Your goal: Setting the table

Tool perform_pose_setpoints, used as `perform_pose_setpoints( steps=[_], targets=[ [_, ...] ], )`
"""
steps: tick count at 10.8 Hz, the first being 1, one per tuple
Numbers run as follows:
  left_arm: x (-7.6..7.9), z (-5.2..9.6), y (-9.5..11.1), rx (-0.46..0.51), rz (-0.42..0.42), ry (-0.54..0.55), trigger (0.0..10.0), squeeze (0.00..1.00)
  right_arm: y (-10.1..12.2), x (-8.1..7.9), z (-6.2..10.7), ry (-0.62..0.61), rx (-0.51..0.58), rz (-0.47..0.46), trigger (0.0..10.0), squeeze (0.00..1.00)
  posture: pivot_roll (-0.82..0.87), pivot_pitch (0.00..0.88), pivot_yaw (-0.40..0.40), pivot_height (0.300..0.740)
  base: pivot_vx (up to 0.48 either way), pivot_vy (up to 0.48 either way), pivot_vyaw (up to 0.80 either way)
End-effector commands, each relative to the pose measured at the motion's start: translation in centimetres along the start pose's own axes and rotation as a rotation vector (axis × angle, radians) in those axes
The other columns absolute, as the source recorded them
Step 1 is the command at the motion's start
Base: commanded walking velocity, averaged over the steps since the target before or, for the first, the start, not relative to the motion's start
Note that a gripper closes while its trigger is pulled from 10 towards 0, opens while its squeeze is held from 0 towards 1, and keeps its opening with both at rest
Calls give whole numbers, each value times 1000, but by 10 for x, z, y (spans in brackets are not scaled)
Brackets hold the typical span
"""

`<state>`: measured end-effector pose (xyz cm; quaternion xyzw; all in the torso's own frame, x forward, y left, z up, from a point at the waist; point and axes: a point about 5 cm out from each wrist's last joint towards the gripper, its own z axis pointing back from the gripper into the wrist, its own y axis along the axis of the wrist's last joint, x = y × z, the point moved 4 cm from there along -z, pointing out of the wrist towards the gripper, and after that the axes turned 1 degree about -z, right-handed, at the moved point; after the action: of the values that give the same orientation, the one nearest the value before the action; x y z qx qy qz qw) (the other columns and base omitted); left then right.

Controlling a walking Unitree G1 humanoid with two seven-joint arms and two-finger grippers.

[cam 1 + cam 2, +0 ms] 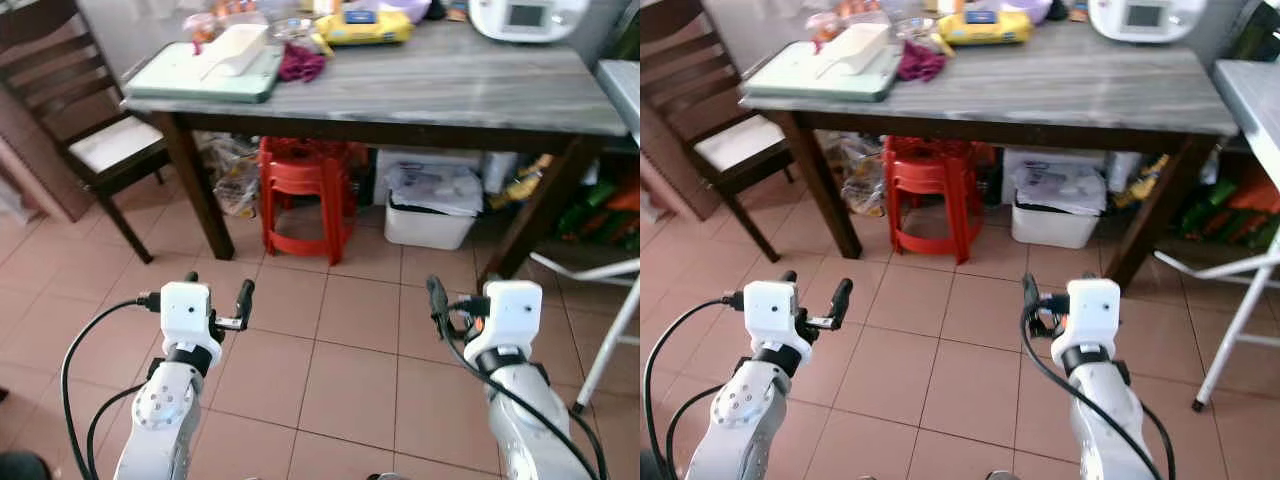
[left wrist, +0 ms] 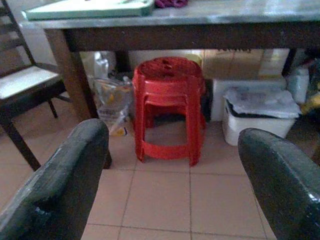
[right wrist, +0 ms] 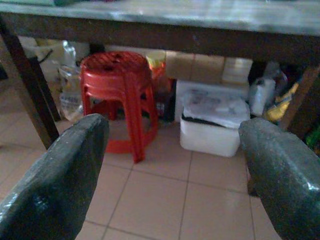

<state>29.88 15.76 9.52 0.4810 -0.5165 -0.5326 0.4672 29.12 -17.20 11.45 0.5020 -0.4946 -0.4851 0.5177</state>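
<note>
1. Left end effector [image 1: 218,300] – fingers [image 2: 60,185] spread apart, holding nothing, raised over the tiled floor [image 1: 330,370] on the near left, well short of the table [image 1: 450,85].
2. Right end effector [image 1: 440,305] – fingers [image 3: 282,172] likewise apart and empty, near right, level with the left one.
3. Table stands far ahead; pale green tray [image 1: 200,75] on its left end with a white dish [image 1: 237,48] on it, a magenta cloth [image 1: 300,64] just beside, a yellow package [image 1: 362,27] farther back, a white appliance [image 1: 525,17] far right.
4. Under the table – stacked red stools [image 1: 303,195], a white bin [image 1: 432,205]. Dark wooden chair [image 1: 85,120] at the left.
</note>
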Motion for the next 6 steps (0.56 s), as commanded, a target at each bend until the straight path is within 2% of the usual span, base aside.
perform_pose_setpoints(
  steps=[1, 3, 4, 6],
  targets=[
    [-8, -7, 1, -3, 2, 36, 10000, 0, -6, 1, -1, -12, -15, -15, 10000, 0, -42, 98, 57, 740, 0, 0, 0],
    [-1, -13, 8, 16, -6, 7, 10000, 0, -4, -3, -6, -30, -14, -42, 10000, 0, -51, 104, 64, 740, 0, 0, 0],
    [4, -15, 10, 17, 3, 2, 10000, 0, -2, -8, -7, -22, -10, -50, 10000, 0, -50, 105, 63, 740, 0, 0, -438],
    [8, -13, 14, 32, 4, -10, 10000, 0, 4, -6, -4, -16, 9, -46, 10000, 0, -63, 109, 51, 740, 0, 0, 0]
  ],
)
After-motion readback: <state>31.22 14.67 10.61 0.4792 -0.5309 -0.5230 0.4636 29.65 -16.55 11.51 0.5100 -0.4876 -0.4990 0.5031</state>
